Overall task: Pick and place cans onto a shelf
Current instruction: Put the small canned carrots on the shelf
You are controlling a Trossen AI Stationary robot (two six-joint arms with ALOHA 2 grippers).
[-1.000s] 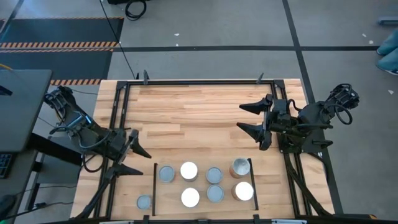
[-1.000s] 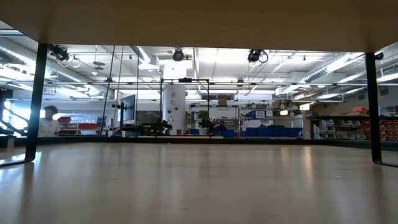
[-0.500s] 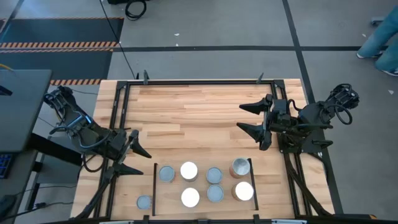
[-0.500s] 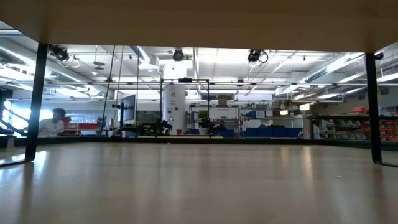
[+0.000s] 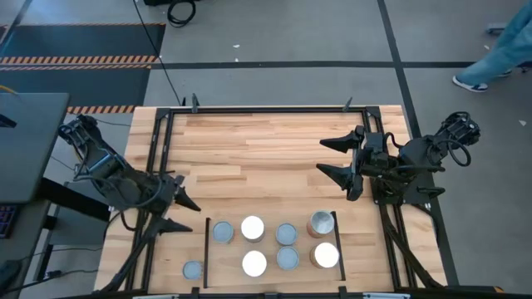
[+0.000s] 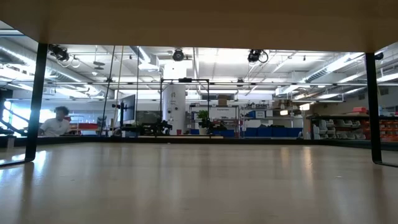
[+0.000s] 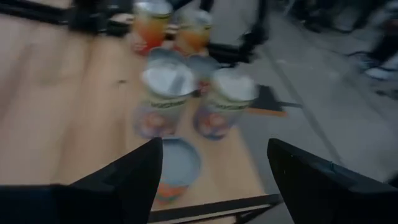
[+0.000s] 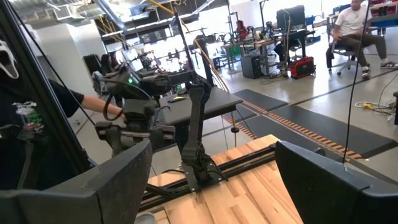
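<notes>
Several cans stand upright on the shelf [image 5: 270,246], a light-wood panel between two black rails near the table's near edge. Among them are a grey-topped can [image 5: 223,232], a white-topped can [image 5: 252,227] and a tan-sided can [image 5: 321,223]. One grey-topped can [image 5: 192,270] stands on the table outside the left rail; another, inside that rail, shows nearest in the left wrist view [image 7: 177,165]. My left gripper [image 5: 181,215] is open and empty, just left of and beyond the shelf, pointing at the cans. My right gripper [image 5: 328,158] is open and empty, beyond the shelf's right end.
A black frame [image 5: 266,108] runs along the table's far edge and both sides. Bare wood [image 5: 249,158] lies between the grippers and the far edge. The low view shows a bare surface, two black uprights and the room beyond. A person walks on the floor at far right [image 5: 490,62].
My left arm has drawn back a little toward the table's left edge, and its gripper has shifted slightly toward the near edge, still open. The cans and my right arm have kept still. A person has walked further into the high view at far right.
</notes>
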